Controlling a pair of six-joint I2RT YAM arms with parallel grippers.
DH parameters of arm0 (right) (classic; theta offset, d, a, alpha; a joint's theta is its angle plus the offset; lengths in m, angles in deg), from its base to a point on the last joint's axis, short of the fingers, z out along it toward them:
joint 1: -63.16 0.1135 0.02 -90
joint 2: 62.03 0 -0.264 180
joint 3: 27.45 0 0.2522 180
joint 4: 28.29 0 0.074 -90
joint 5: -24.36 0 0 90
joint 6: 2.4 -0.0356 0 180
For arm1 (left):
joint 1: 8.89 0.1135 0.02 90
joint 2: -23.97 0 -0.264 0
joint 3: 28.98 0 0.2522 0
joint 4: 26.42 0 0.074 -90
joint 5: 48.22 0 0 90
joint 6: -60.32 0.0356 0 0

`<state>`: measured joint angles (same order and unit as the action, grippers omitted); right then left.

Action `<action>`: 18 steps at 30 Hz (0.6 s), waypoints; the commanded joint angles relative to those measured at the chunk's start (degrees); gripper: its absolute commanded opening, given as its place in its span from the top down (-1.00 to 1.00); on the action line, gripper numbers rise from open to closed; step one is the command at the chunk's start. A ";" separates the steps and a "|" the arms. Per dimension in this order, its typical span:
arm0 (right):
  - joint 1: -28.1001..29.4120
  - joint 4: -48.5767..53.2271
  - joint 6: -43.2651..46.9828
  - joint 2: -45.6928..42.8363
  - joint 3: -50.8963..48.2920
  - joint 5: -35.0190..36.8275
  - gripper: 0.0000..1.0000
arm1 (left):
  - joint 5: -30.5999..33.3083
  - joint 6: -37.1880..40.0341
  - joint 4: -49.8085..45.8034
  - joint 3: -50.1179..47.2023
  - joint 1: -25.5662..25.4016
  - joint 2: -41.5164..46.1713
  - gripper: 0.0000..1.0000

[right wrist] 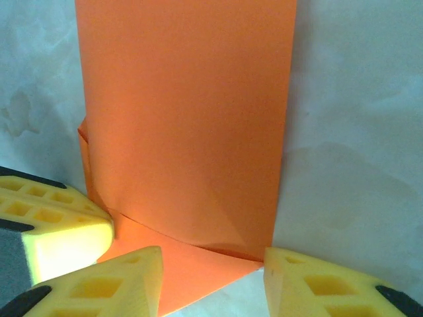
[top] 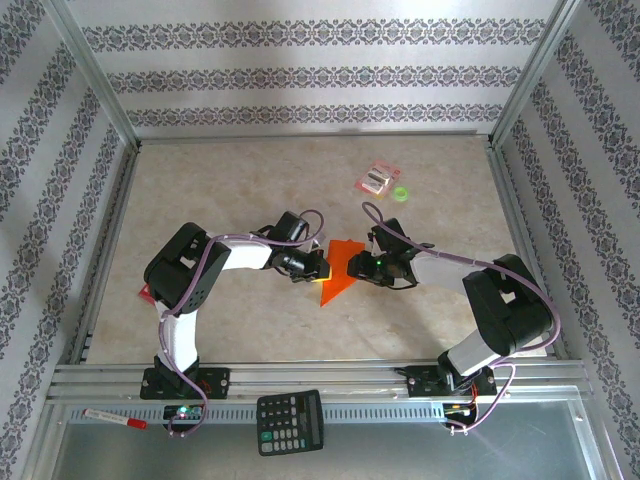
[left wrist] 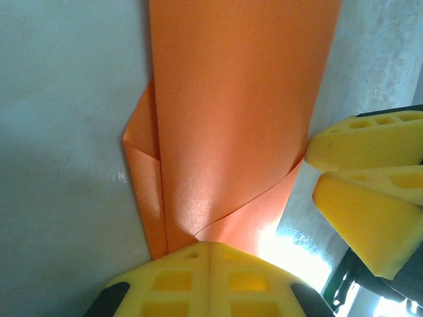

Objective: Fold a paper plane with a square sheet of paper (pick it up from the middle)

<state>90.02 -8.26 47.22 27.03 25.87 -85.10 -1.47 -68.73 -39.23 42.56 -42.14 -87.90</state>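
**While your left gripper is clamped tight, your right gripper gapes over the folded orange sheet**

Your left one has its yellow fingers squeezed flat together at the narrow end of the sheet. You can't tell if paper is nipped between them or just pressed under the tips. Your right one faces it from the other side, jaws apart. The sheet's corner lies flat on the table between them, nothing gripped by your right one. The sheet's mid-table, long edges straight, with a small flap poking out along one side. Loads of bare tabletop beyond it. The pink-red packet and a little green thing sit well apart toward the far right, and the calculator is down by the bases.
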 commanded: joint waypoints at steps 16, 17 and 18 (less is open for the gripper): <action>0.18 2.17 4.11 -1.84 1.55 4.08 0.13 | 0.79 0.91 -1.70 -0.81 0.38 -2.60 1.00; 0.26 3.32 4.66 -1.67 1.93 5.02 0.13 | 0.79 0.90 -1.74 -0.82 0.32 -2.61 1.00; 0.33 3.49 4.89 -1.78 1.75 5.63 0.13 | 0.79 1.01 -1.66 -0.82 0.38 -2.65 1.00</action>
<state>90.39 -9.51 49.36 26.33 26.19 -84.22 -1.66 -68.73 -39.16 42.56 -42.14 -87.97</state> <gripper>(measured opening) 0.435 0.049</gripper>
